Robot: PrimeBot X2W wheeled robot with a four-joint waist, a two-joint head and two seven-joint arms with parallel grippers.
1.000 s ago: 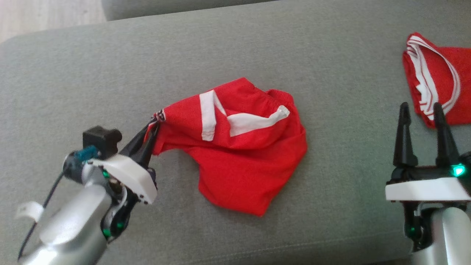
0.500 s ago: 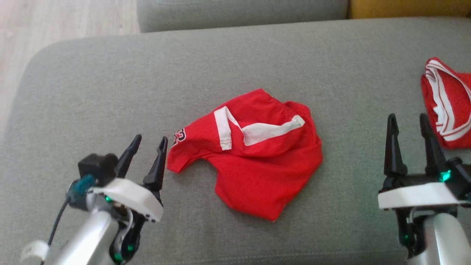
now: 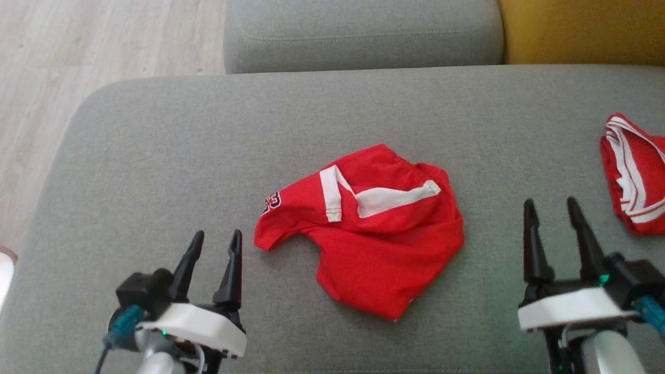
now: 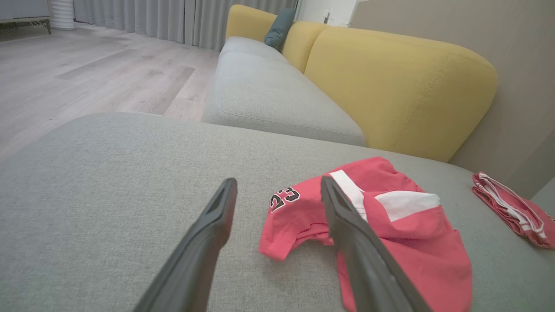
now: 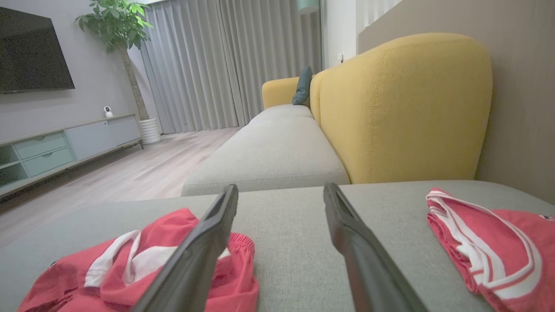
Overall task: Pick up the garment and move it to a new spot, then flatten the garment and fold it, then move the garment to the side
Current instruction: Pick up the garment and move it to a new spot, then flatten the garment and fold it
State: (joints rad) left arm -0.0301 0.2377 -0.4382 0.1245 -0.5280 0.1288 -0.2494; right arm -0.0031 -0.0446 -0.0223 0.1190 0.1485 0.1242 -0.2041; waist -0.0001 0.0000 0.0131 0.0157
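Quick count from my seat at the controls: two red garments, two grippers, one big grey cushion [image 3: 156, 156] under it all. The garment [image 3: 374, 239] I'm working on lies crumpled about mid-cushion. It has two white bands meeting at an angle on top and a single "23" print on the corner nearest my left side. The second red garment [image 3: 634, 176], with several thin white stripes, is a folded stack well apart at the right edge of the head view. The left gripper [image 3: 217, 235] has both dark fingers spread with nothing between them. It sits just beside the corner with the number, and the head view shows a sliver of grey in between, so no contact. The right gripper [image 3: 550, 202] is spread wide too and isn't holding anything. It's over bare cushion between the two garments, nearer the striped stack. Behind the cushion there's one grey sofa seat [image 3: 363, 36] and two yellow backrest sections [image 5: 403, 99] with one teal pillow [image 5: 302, 85] tucked between them. Off to the left there's pale wood floor [image 3: 78, 41].
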